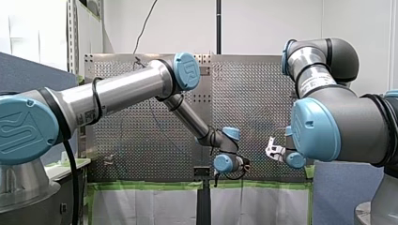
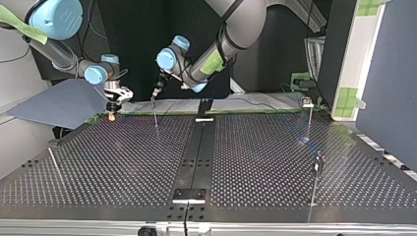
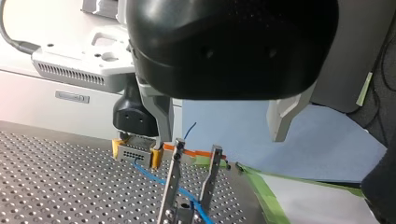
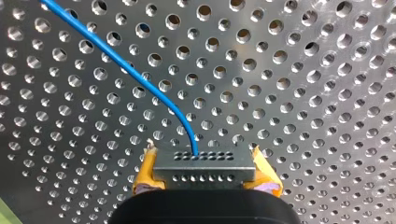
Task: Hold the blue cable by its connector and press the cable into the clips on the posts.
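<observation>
Two risks face you here. First, the blue cable [image 4: 140,79] leaves the connector [image 4: 205,161] in a gentle curve, so pulling sideways or too hard toward a post could strain that joint or drag the connector out of the yellow pads [image 4: 147,179]. Second, the left end effector [image 3: 222,139] hovers close over the clip [image 3: 175,179] with its metal fingers spread apart and holding nothing. The two end effectors sit close together, so a careless move by either arm could bring them into collision, or a finger could knock the thin post [image 2: 155,114] askew. If the cable goes slack, it could also ride over the clip's prongs rather than seat between them. As for position, the right end effector [image 4: 205,178] is clamped on the connector, one yellow pad on each side, low over the perforated bench [image 4: 303,70]. The cable exits the connector's face and runs away across the bench. In the left wrist view it slopes down from the held connector to the clip, passing near the base of the two prongs, just beside the right end effector and ahead of the open left one.
</observation>
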`<state>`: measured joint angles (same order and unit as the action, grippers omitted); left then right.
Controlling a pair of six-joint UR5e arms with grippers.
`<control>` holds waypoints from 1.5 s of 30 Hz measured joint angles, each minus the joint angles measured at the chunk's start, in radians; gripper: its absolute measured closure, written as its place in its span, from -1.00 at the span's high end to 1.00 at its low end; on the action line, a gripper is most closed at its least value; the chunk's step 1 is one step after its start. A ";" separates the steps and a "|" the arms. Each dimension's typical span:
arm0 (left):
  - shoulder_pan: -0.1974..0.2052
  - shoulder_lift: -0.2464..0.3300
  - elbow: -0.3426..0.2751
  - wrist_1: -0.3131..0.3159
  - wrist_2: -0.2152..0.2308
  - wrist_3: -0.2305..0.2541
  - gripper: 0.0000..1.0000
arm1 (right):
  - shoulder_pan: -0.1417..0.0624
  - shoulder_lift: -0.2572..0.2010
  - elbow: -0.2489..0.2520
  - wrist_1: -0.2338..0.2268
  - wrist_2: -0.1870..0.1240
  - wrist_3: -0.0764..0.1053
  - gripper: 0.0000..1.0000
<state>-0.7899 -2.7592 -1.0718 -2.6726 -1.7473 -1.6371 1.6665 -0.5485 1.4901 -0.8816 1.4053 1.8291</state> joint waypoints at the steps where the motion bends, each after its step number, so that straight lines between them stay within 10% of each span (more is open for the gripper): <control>1: -0.001 0.000 0.000 0.004 -0.001 -0.001 0.96 | 0.000 0.000 0.000 0.000 0.000 0.000 -1.00; 45: -0.015 0.023 -0.031 0.038 -0.027 -0.004 0.96 | 0.000 0.001 0.000 0.000 0.000 0.008 -1.00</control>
<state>-0.8050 -2.7364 -1.1024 -2.6350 -1.7747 -1.6414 1.6667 -0.5479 1.4902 -0.8816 1.4052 1.8376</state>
